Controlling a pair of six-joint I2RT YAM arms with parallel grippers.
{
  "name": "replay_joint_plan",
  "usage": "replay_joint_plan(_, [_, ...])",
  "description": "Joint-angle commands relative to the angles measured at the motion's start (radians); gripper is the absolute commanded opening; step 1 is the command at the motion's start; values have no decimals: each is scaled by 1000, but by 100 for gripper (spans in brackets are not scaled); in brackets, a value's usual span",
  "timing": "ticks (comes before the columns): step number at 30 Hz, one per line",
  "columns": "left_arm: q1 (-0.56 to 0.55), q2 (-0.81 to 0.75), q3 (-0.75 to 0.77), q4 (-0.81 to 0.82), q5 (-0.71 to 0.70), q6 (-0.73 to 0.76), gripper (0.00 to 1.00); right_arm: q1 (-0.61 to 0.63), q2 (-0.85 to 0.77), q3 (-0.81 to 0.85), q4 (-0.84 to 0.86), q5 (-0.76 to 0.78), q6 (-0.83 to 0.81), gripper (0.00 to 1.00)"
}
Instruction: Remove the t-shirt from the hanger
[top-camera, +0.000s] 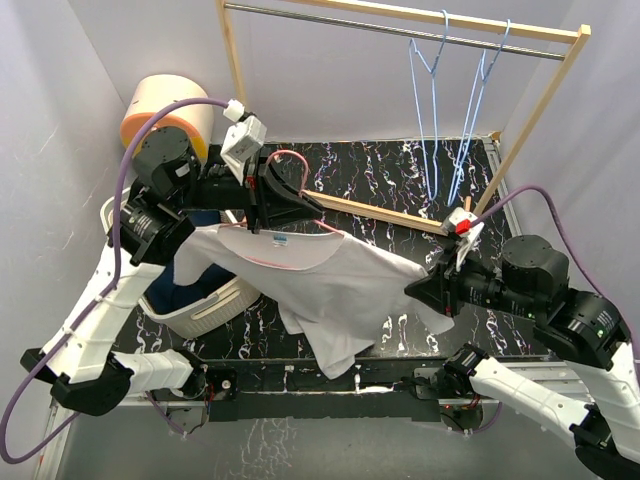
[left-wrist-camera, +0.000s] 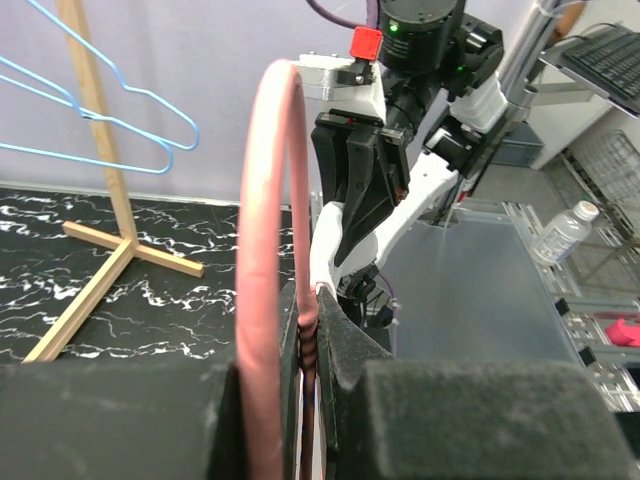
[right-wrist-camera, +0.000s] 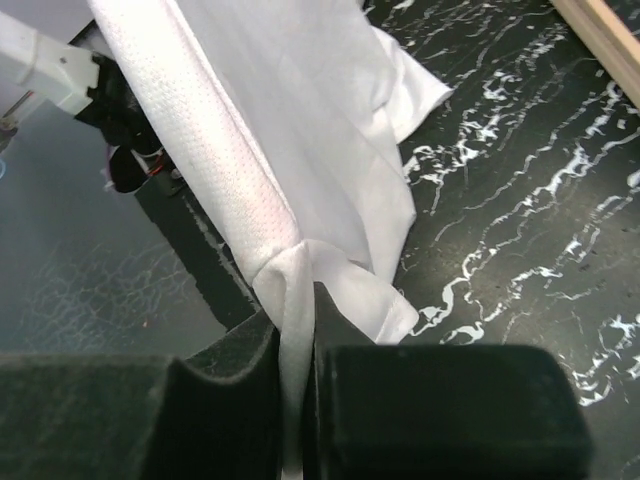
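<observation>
A white t-shirt (top-camera: 320, 285) hangs on a pink hanger (top-camera: 290, 160), held above the black marbled table (top-camera: 400, 170). My left gripper (top-camera: 290, 205) is shut on the hanger's neck just below the hook; the left wrist view shows the pink hook (left-wrist-camera: 268, 250) arching up and the twisted neck pinched between my pads. My right gripper (top-camera: 435, 285) is shut on a fold of the shirt's right edge; the right wrist view shows white cloth (right-wrist-camera: 300, 150) bunched between the fingers (right-wrist-camera: 250, 360). The shirt stretches between the two grippers, its lower part drooping toward the front edge.
A wooden garment rack (top-camera: 540, 110) with a metal rail (top-camera: 400, 28) stands at the back, holding two blue wire hangers (top-camera: 450, 110). A white laundry basket (top-camera: 195, 295) with dark clothes sits at the left, under my left arm. An orange and cream cylinder (top-camera: 170, 105) is behind it.
</observation>
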Motion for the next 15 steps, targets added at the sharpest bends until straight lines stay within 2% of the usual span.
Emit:
replay_joint_plan(1, [2, -73, 44, -73, -110, 86, 0, 4, -32, 29, -3, 184, 16, 8])
replay_joint_plan(4, [2, -91, 43, -108, -142, 104, 0, 4, -47, 82, -17, 408, 70, 8])
replay_joint_plan(8, [1, -112, 34, -134, -145, 103, 0, 13, -60, 186, -88, 864, 228, 8])
replay_joint_plan(10, [2, -132, 20, -128, -136, 94, 0, 27, -62, 232, -158, 1043, 333, 8])
replay_joint_plan(12, [2, -161, 3, -108, -129, 79, 0, 39, -76, 241, -204, 1137, 392, 8])
replay_joint_plan(15, [2, -209, -16, -80, -135, 63, 0, 61, -103, 197, -223, 1178, 455, 8])
